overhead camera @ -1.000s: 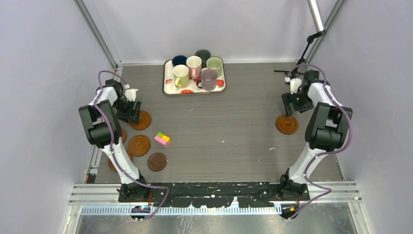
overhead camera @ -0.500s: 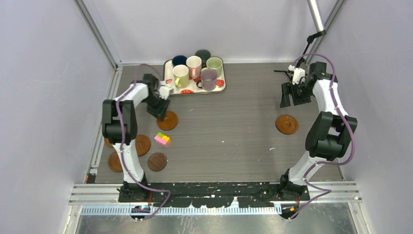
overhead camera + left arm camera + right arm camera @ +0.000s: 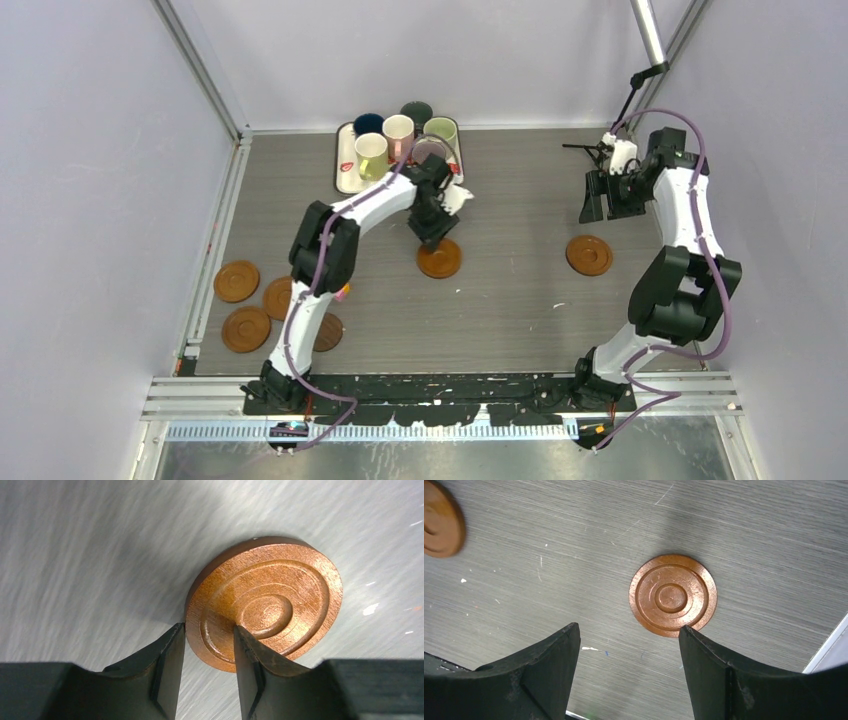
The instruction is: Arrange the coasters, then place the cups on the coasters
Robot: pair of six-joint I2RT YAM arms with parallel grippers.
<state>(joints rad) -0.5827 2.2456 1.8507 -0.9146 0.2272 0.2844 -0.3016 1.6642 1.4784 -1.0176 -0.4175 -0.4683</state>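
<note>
left gripper (image 3: pixel 209 630): jaws narrow, pinching the near rim of the centre coaster (image 3: pixel 265 605), one finger on its grooved face, the other at its edge.
centre coaster, position: mid-table, just in front of the tray (image 3: pixel 345 172).
right gripper (image 3: pixel 626 630): jaws wide apart, holding and touching nothing.
right coaster (image 3: pixel 672 595): flat on the table (image 3: pixel 520 300), below the right gripper and apart from it, framed between its fingers in the wrist view.
left coasters (image 3: pixel 236 281): four, grouped at the table's left edge, two partly hidden by the left arm.
cups (image 3: pixel 371 150): six, close together on the strawberry-print tray.
</note>
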